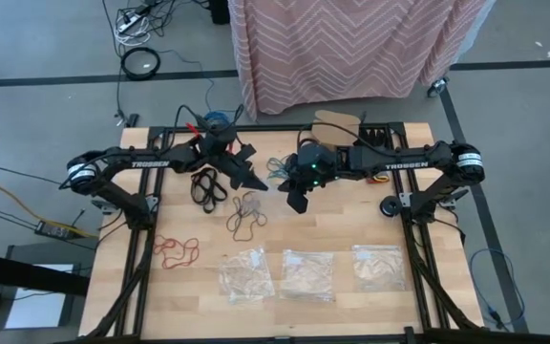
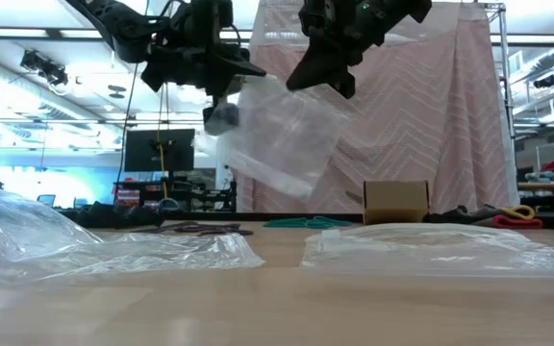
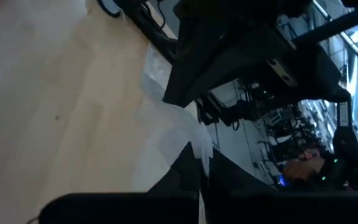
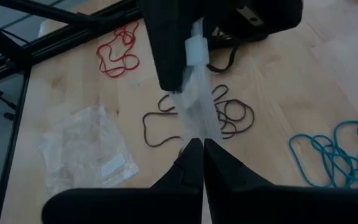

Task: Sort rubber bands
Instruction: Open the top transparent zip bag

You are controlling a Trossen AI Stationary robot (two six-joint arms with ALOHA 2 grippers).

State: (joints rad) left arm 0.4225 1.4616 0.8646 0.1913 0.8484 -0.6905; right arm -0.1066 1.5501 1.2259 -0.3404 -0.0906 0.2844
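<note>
Both my claws, left claw (image 1: 253, 182) and right claw (image 1: 294, 196), pinch 1 clear bag (image 2: 282, 139) aloft; the dark brown rubber bands (image 1: 246, 212) lie directly below on the tabletop (image 1: 351, 225), nearer my left.

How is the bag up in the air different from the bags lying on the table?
The lifted bag hangs above the table, pinched by both the left gripper and the right gripper; the three table bags lie flat and untouched. The lifted bag is stretched out; the table bags look crumpled. All are clear plastic.

Probably a lab: monitors (image 2: 152, 151), floor cables (image 1: 141, 62).
</note>
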